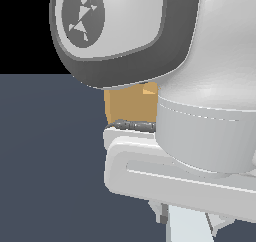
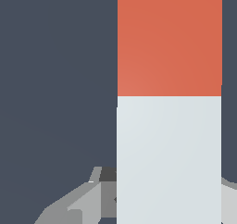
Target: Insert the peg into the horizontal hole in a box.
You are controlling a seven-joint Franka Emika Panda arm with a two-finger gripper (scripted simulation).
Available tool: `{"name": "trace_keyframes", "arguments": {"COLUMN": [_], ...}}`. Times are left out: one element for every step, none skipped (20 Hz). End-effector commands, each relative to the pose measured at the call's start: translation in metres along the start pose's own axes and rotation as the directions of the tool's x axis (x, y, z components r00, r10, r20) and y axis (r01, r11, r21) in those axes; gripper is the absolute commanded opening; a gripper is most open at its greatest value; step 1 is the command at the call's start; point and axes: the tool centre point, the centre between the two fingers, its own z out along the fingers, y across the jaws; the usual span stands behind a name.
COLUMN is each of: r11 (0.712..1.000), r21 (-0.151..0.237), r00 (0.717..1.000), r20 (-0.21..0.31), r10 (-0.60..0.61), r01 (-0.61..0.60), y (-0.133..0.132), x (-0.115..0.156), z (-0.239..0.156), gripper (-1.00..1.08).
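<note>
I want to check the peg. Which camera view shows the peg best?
The wrist view: the peg fills it, orange-red end and pale grey-white part both clear. In the exterior view the arm blocks nearly everything; I can see only the peg's pale part there, at the bottom between the fingers, and part of the box.

We see a bare simulated scene: flat slate-blue floor (image 1: 50,161), black void behind, untextured tan box (image 1: 130,106), no furnishings of any real room.

a flat, plain slate-blue floor (image 1: 50,161) fills the lower scene; above it lies a black void (image 1: 25,31), evenly lit.
</note>
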Motion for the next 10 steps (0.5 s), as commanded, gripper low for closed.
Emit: {"name": "trace_keyframes", "arguments": {"r11": [1.000, 1.000, 1.000, 1.000, 1.000, 1.000, 1.000, 1.000, 1.000, 0.999], "r21": [-0.001, -0.001, -0.001, 0.000, 0.000, 0.000, 0.000, 0.000, 0.000, 0.000], "r00": [1.000, 1.000, 1.000, 1.000, 1.000, 1.000, 1.000, 1.000, 1.000, 0.999], "r20": [0.000, 0.000, 0.000, 0.000, 0.000, 0.000, 0.000, 0.000, 0.000, 0.001], "r10": [0.000, 0.000, 0.000, 0.000, -0.001, -0.005, -0.011, -0.020, -0.032, -0.045], "r01": [0.000, 0.000, 0.000, 0.000, 0.001, 0.005, 0.011, 0.020, 0.032, 0.045], "y": [0.000, 0.000, 0.000, 0.000, 0.000, 0.001, 0.001, 0.002, 0.003, 0.004], "x": [0.000, 0.000, 0.000, 0.000, 0.000, 0.001, 0.003, 0.005, 0.009, 0.012], "z": [0.000, 0.000, 0.000, 0.000, 0.000, -0.002, -0.003, -0.006, -0.009, -0.013], "gripper": [-1.00, -1.00, -1.00, -1.00, -1.00, -1.00, -1.00, -1.00, -1.00, -1.00]}}
